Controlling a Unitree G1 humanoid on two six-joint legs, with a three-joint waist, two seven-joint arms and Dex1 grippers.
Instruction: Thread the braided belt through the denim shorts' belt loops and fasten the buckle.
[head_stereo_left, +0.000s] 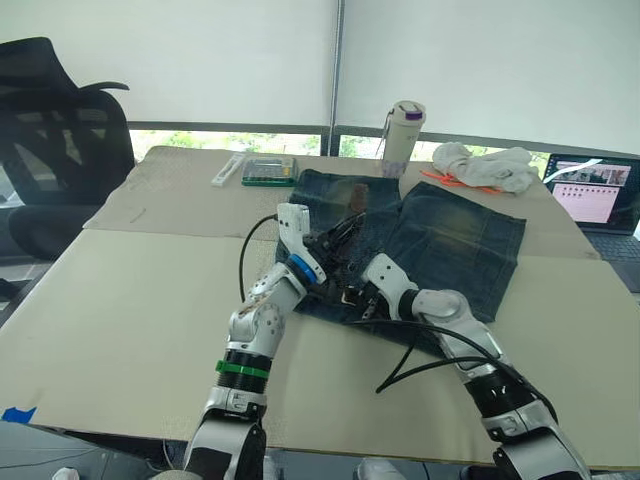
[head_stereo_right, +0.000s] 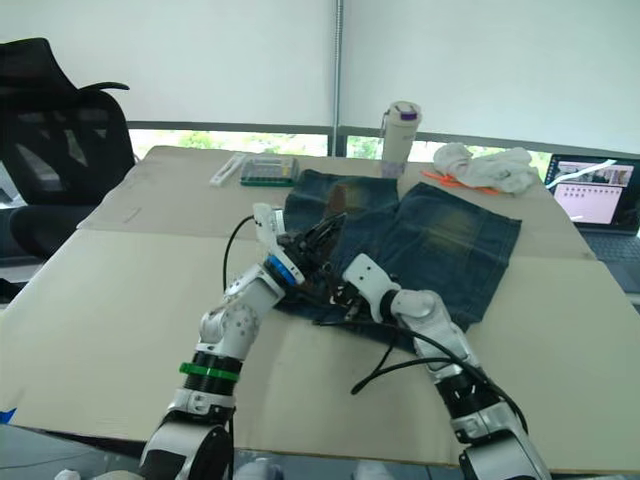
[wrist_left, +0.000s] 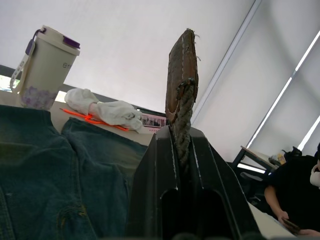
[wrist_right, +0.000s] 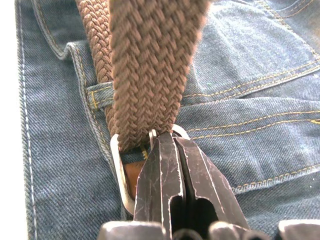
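1. The denim shorts (head_stereo_left: 440, 240) lie flat on the table (head_stereo_left: 120, 300), a little right of centre, with the waistband on the near side towards the robot and the two legs reaching away to the far side.
2. Both arms meet over the near-left part of the waistband.
3. The left gripper (wrist_left: 181, 150) has its two black fingers closed on the braided belt (wrist_right: 145, 65); in the left wrist view the woven strap rises from between the fingers and ends in a smooth brown leather tip that points upward.
4. The right gripper (wrist_right: 172, 150) is just right of the left one, low against the denim. Its fingers are pressed together on the rim of the buckle (wrist_right: 120, 170), a pale metal frame lying on the waistband.
5. In the right wrist view the belt runs from the buckle along the waistband, and one pass of it goes under a belt loop (wrist_right: 97, 94) just beside the buckle.
6. A pale cup (head_stereo_left: 403, 135) with a purple-edged lid stands just beyond the far edge of the shorts.
7. A white cloth (head_stereo_left: 485, 167) lies bunched to the right of the cup, over something thin and orange.
8. An open laptop (head_stereo_left: 590, 195) sits at the far right edge of the table.
9. A black office chair (head_stereo_left: 55, 140) stands beyond the table's far left corner.
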